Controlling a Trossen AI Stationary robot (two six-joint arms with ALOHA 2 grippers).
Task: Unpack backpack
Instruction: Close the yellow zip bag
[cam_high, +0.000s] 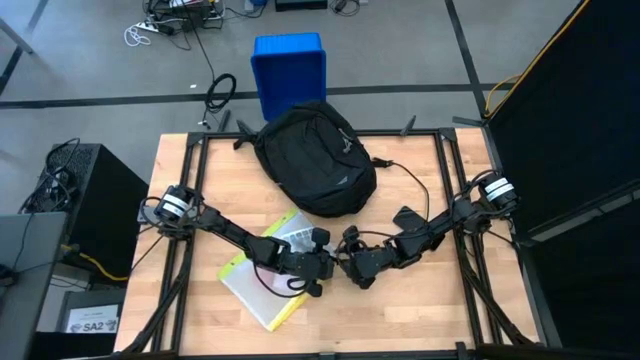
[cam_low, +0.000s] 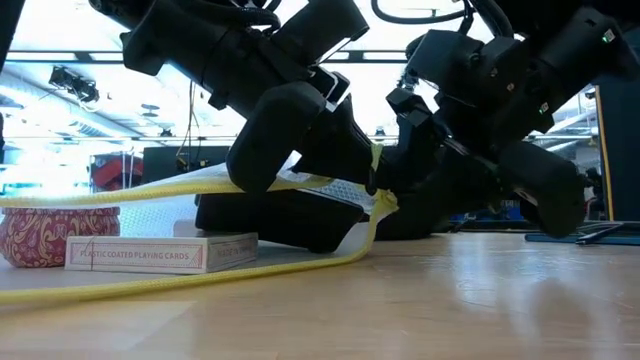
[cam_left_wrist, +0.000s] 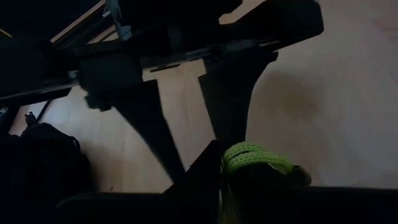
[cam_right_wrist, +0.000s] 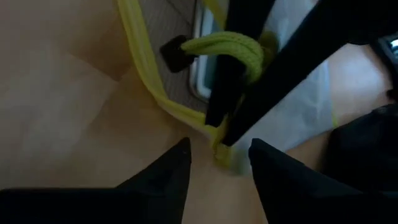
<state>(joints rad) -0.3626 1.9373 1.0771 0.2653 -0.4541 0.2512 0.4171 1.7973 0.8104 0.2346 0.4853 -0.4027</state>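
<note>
The black backpack (cam_high: 315, 158) lies flat at the far middle of the table, untouched. Near the table's middle lies a clear pouch (cam_high: 262, 272) with yellow-green trim, holding a card box (cam_low: 160, 253) and a red patterned item (cam_low: 48, 236). My left gripper (cam_high: 325, 268) is shut on the pouch's woven loop. My right gripper (cam_right_wrist: 219, 152) faces it, open, with one finger on either side of the pouch's yellow-trimmed corner (cam_right_wrist: 219, 148), and I cannot tell that it touches the corner. My left gripper holds the pouch by the yellow-green woven loop (cam_left_wrist: 255, 158) at its right-hand corner, the loop bunched around the shut fingers (cam_right_wrist: 231, 93). The fingers slant down from the table's left. That corner (cam_low: 378, 200) is raised, while the rest of the pouch rests on the table.
A blue plastic bin (cam_high: 290, 65) stands on the floor beyond the table's far edge, behind the backpack. A black cable (cam_high: 405, 175) trails from the backpack toward the right arm. Bare wood shows along the near edge (cam_high: 400, 320) and the left side.
</note>
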